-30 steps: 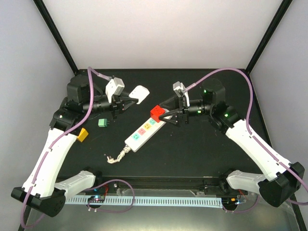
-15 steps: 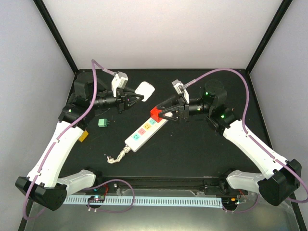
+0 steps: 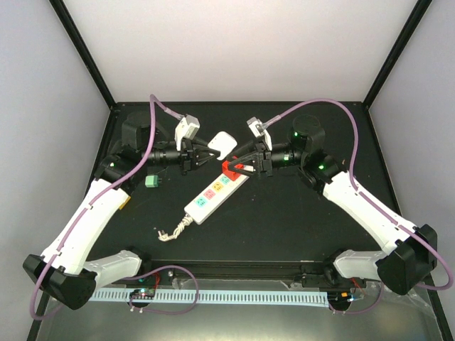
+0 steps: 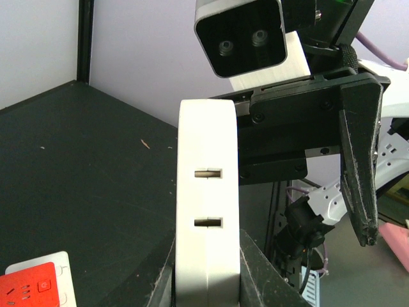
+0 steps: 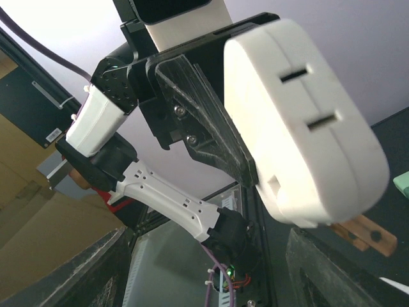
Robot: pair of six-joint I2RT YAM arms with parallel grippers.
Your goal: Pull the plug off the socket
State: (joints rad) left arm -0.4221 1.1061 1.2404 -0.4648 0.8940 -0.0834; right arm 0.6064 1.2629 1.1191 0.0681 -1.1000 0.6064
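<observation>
Two grippers face each other above the far end of the power strip (image 3: 207,199), which lies on the black table (image 3: 306,220) with its long axis running from near left to far right and its cord stub (image 3: 173,231) trailing off the near-left end. A red block (image 4: 27,291) sits on the far-right end of the strip, and it is the strip's switch panel, not the plug to be pulled. Seen from overhead, the right gripper (image 3: 235,168) hangs right over that block, fingers pointing left and spread apart with nothing between them. Its own camera shows no red at all, so it is probably raised above the panel rather than straddling it. The left gripper (image 3: 207,152), just to the far left of the panel, is clenched on a white block (image 4: 208,192) with two slots, so the right arm is both the nearer and the free one. For a grasp, the plug is at the white block, where the right jaws would need to close on it and pull it away from the left gripper. How high the fingers stand above the panel cannot be read from overhead. Only a corner of the switch panel shows in the left wrist view. A green piece (image 3: 151,182) lies left of the strip, and an orange piece (image 3: 126,204) is mostly covered by the left arm.
</observation>
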